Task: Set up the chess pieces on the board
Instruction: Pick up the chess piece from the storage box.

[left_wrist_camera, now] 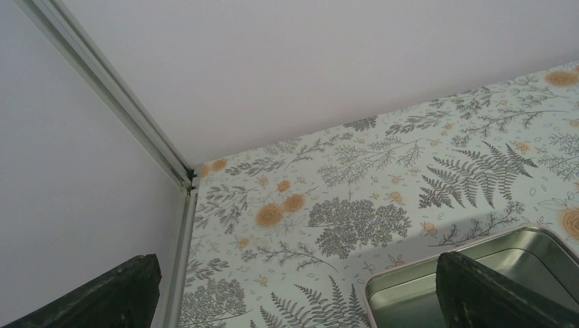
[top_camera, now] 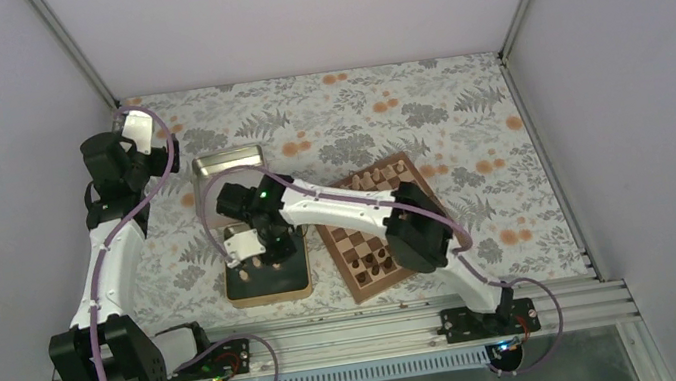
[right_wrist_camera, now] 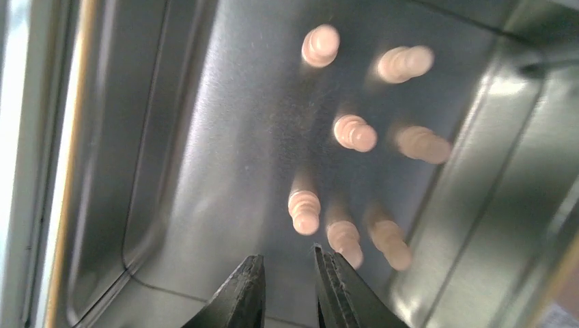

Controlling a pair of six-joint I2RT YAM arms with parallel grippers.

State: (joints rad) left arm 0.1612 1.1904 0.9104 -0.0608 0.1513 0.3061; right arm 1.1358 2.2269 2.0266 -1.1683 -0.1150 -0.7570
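Chess pieces (right_wrist_camera: pixel 353 132), pale and blurred, are seen apparently upright inside a metal tin (right_wrist_camera: pixel 171 171), just ahead of the right gripper (right_wrist_camera: pixel 287 260), which is narrowly parted and empty.

The left arm (top_camera: pixel 110 260) stood up from its base toward 12 o'clock, its wrist folded at the far left and its jaws spread wide and empty. The right arm (top_camera: pixel 341 205) lay stretched toward 10 o'clock with its wrist bent downward, its jaws nearly together with a narrow empty gap between them.
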